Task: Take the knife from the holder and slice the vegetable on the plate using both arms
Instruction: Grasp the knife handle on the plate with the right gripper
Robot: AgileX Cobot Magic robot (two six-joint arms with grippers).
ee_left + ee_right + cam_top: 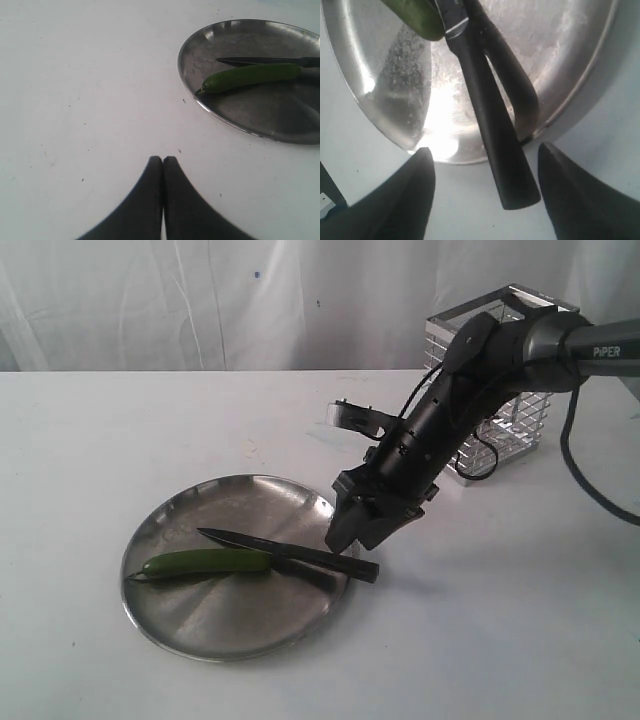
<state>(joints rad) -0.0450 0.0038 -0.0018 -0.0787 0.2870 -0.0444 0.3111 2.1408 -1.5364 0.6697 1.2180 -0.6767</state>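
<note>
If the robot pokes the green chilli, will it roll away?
Probably a little. The vegetable looks round and glossy, so it may roll or slide on the smooth plate. The raised rim would likely stop it, and the knife resting against one end might block it that way.

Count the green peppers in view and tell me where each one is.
1. The single green pepper lies on the steel plate, alongside the black knife, whose handle sticks out past the plate's rim. Nothing visible suggests another is hidden.
</note>
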